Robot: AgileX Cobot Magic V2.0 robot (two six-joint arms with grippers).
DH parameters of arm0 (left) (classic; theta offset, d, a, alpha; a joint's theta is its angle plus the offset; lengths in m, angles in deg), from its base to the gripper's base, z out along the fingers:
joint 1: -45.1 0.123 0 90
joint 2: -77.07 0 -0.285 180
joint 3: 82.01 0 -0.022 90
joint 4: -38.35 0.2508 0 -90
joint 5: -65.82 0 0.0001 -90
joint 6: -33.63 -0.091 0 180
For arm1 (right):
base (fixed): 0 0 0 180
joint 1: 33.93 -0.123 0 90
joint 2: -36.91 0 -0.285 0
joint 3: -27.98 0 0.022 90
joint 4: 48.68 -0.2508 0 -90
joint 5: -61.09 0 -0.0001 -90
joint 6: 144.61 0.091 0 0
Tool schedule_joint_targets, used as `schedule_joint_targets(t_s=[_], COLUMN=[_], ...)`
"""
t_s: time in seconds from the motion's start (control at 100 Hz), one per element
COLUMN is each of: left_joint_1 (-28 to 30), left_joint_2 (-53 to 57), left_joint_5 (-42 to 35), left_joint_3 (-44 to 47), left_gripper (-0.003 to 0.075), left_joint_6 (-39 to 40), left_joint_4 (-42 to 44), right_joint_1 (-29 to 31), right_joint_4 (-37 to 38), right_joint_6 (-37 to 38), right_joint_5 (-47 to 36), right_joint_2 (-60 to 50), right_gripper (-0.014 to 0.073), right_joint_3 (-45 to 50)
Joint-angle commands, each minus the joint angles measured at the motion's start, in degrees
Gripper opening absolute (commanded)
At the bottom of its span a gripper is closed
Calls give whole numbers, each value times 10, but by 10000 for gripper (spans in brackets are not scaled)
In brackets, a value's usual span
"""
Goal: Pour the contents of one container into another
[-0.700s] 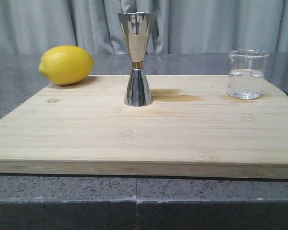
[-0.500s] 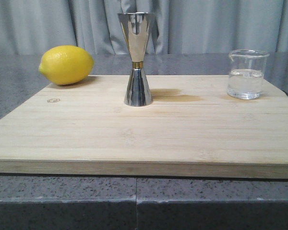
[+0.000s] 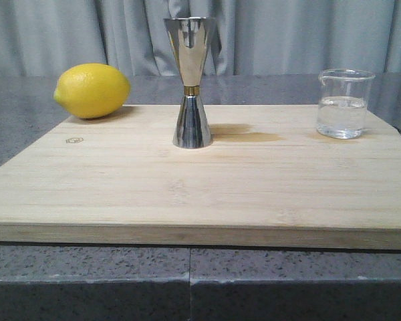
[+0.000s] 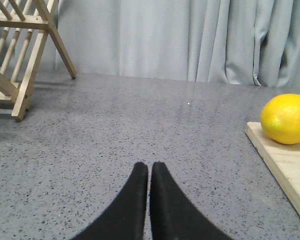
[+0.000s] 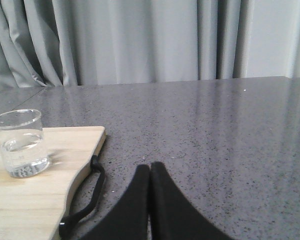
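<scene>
Two claws are mine, and neither one holds anything. My left gripper [image 4: 149,172] has its black fingers pressed together with only a thin seam between them, low over the grey speckled countertop [image 4: 140,130], off to the left of the bamboo cutting board [image 3: 200,180]. My right gripper [image 5: 150,175] is pressed together the same way, over bare counter to the right of the board, near the black cord loop [image 5: 87,195] at the board's edge.

On the board, the glass beaker [image 3: 345,103] stands upright at the far right corner, partly filled with clear liquid, its pouring lip toward the left in the front view. From my right wrist I see it well apart from my fingers. The steel jigger [image 3: 191,81] stands upright near the middle of the board's far edge, a thin gold band at its waist, well apart from the beaker. A lemon [image 3: 92,90] lies at the far left corner of the board. A wooden rack [image 4: 20,55] stands on the counter beyond my left gripper.
</scene>
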Motion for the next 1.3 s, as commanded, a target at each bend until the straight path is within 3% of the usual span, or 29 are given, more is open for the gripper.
schedule_joint_targets(t_s=[0.0, 0.14, 0.31, 0.53, 0.81, 1.29], left_joint_1=[-2, -2, -2, -2, -2, -2], left_joint_2=[12, 12, 12, -23, -144, -195], left_joint_5=[-58, -81, -71, 10, 113, 92], left_joint_3=[16, 11, -30, -134, -275, -294], left_gripper=[-19, -19, -19, -19, -19, -19], left_joint_6=[-1, -1, -1, -1, -1, -1], left_joint_4=[-4, -5, -19, -19, -19, -19], right_joint_1=[2, 2, 2, 2, 2, 2], right_joint_4=[3, -14, -27, -25, -5, -17], right_joint_6=[-7, -7, -7, -8, -38, -38], right_joint_5=[-50, -61, 13, 101, 195, 180], right_joint_2=[-10, -10, -10, 36, 161, 197], right_gripper=[-71, -71, -71, -72, -71, -71], right_joint_3=[5, 0, -50, -162, -310, -341])
